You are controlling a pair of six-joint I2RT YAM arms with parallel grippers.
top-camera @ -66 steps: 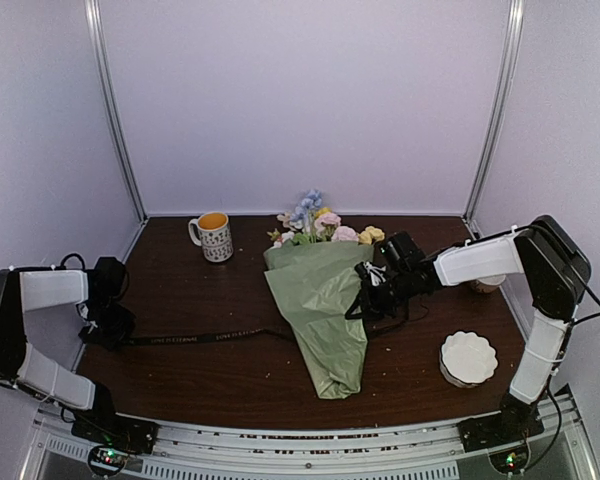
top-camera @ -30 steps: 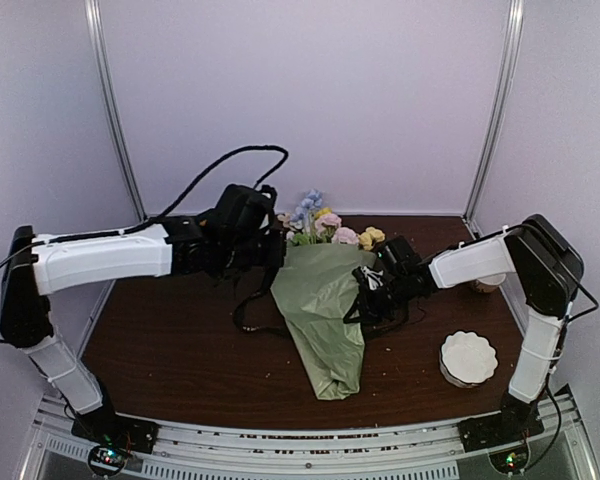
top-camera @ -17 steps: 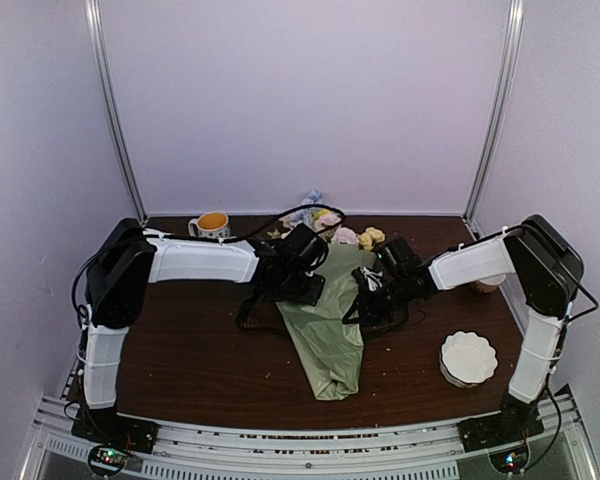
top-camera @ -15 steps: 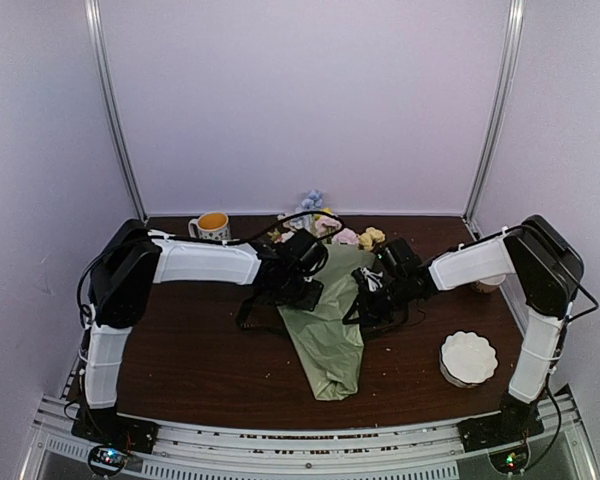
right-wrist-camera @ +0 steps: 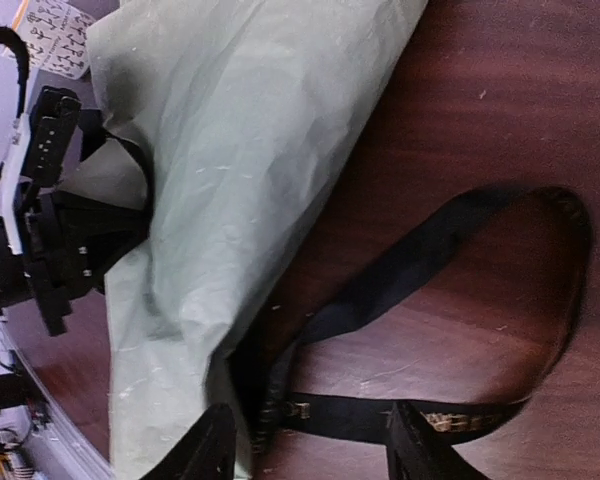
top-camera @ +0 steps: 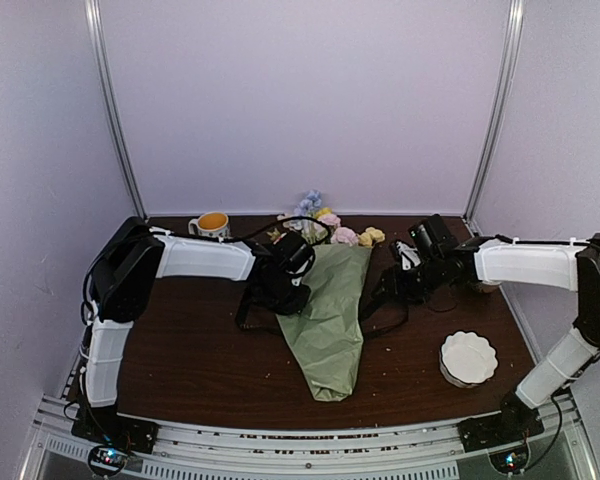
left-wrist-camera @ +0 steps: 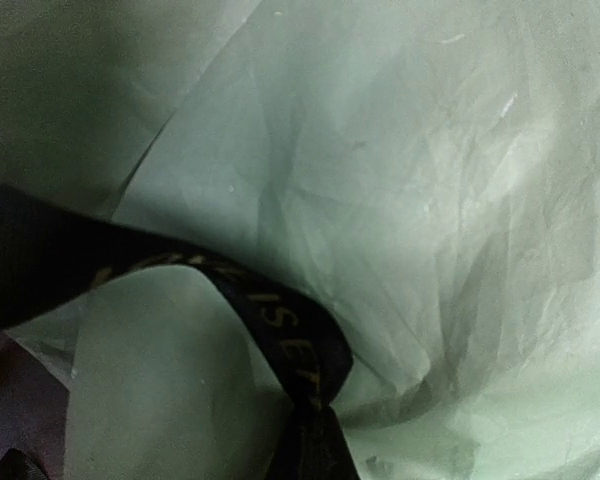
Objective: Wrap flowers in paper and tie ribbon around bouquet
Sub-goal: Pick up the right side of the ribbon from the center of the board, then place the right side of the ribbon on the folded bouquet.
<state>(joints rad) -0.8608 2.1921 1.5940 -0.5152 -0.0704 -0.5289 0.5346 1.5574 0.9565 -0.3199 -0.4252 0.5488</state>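
Note:
The bouquet (top-camera: 330, 310) lies on the table as a cone of pale green paper (right-wrist-camera: 230, 150), narrow end toward me. The flowers (top-camera: 332, 226) stick out of its far end. My left gripper (top-camera: 288, 290) presses against the cone's left edge, shut on the black lettered ribbon (left-wrist-camera: 280, 330), which crosses the paper (left-wrist-camera: 430, 200) in the left wrist view. My right gripper (right-wrist-camera: 310, 450) stands open just right of the cone. A slack loop of ribbon (right-wrist-camera: 460, 260) lies on the wood, and one strand runs flat between its fingertips (right-wrist-camera: 215, 445).
A mug (top-camera: 212, 224) stands at the back left, behind my left arm. A white scalloped bowl (top-camera: 468, 357) sits at the front right. Dark wooden table (top-camera: 180, 350) with white walls on three sides.
My left arm swung in from the far left, carrying the ribbon to the cone's left edge. My right gripper opened and drew back to the right, away from the paper.

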